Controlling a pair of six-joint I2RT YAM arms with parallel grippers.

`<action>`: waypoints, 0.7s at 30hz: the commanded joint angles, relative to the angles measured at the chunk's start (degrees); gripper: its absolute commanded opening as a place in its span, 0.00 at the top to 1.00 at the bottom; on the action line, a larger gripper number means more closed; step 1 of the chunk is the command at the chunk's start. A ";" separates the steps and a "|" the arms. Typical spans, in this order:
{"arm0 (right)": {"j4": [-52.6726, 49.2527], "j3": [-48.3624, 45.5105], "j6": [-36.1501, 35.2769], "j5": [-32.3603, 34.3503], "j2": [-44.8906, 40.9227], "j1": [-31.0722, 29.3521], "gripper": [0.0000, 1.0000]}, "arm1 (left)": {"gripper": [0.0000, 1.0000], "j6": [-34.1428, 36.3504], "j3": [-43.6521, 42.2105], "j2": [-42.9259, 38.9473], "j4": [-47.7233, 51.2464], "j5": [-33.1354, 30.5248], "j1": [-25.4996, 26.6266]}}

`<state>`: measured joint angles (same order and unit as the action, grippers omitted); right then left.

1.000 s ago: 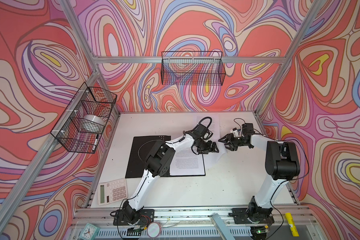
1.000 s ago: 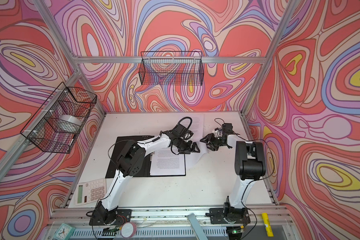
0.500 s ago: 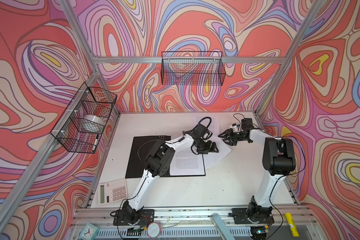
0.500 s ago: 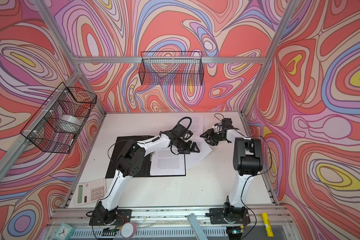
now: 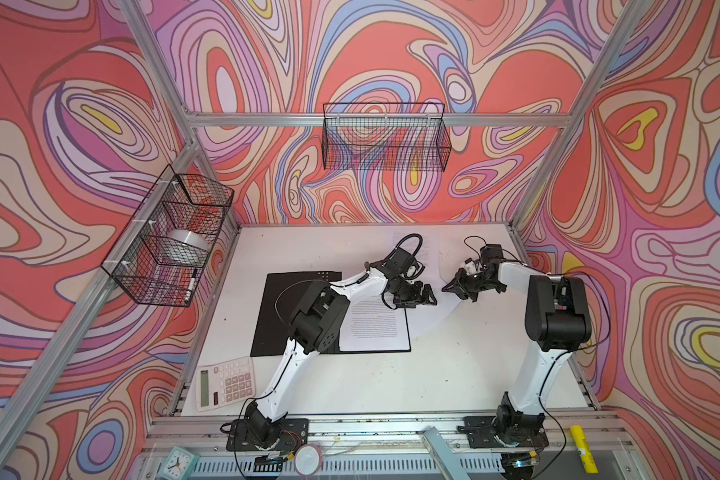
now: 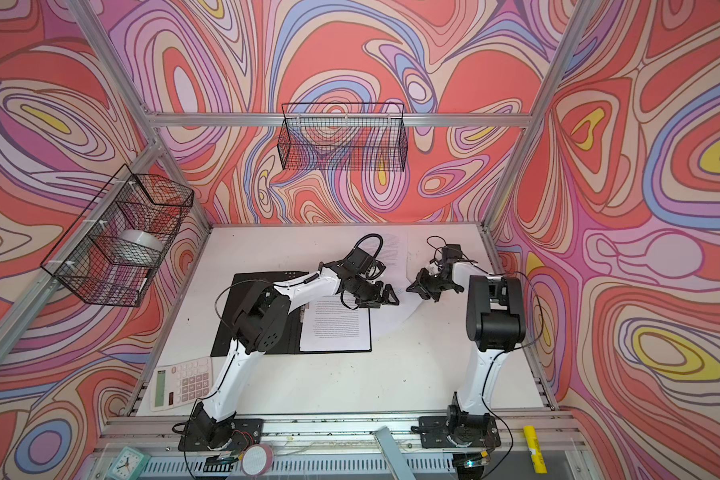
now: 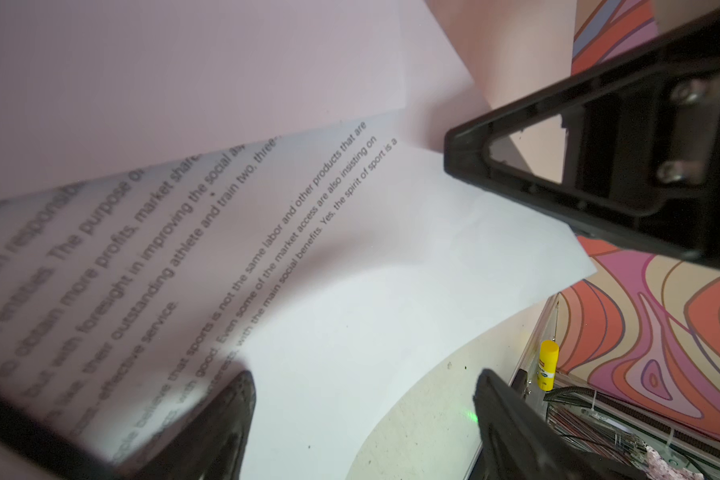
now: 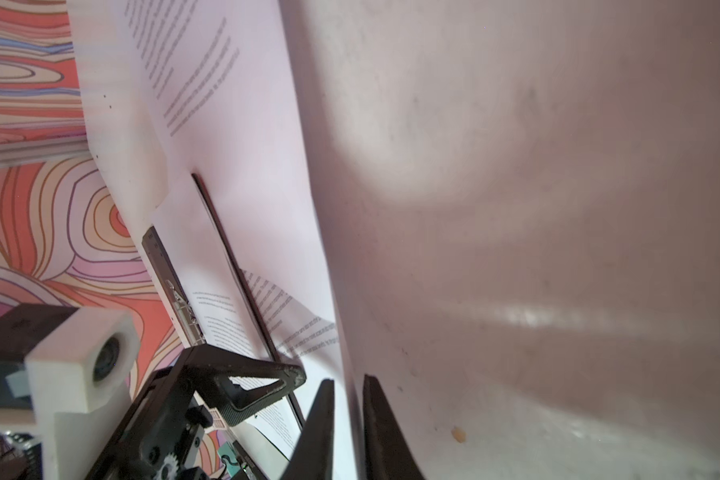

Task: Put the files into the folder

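The folder [image 5: 267, 332] lies open and flat, black inside up, at the table's left middle. One printed sheet of the files [image 5: 375, 328] [image 6: 335, 332] rests on its right half. A second sheet [image 5: 437, 311] [image 7: 391, 311] bows up off the table just right of the folder, and my right gripper [image 5: 445, 287] [image 8: 348, 399] is shut on its raised edge. My left gripper [image 5: 431, 297] [image 7: 362, 378] hangs open over that sheet near the folder's far right corner, a short gap from the right gripper. A third sheet [image 5: 427, 249] lies flat at the back.
A pink calculator [image 5: 225, 384] sits at the front left corner. Wire baskets hang on the left wall [image 5: 171, 237] and the back wall [image 5: 385, 137]. A yellow glue stick [image 5: 583, 449] and a small clock [image 5: 177, 461] lie on the front rail.
My right gripper has gone from half open to shut on the sheet's edge and shifted a little left toward the left gripper. The left arm has stayed still.
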<state>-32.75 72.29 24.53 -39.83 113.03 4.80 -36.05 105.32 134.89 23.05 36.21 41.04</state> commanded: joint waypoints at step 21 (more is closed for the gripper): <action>-4.80 -9.25 3.44 15.06 -18.20 1.57 1.00 | 0.12 -8.24 -4.16 -21.20 -9.36 10.89 -1.48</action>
<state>-35.42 64.16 27.75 -27.27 97.84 6.07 -43.55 103.15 118.30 14.79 47.00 40.36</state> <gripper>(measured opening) 0.047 0.881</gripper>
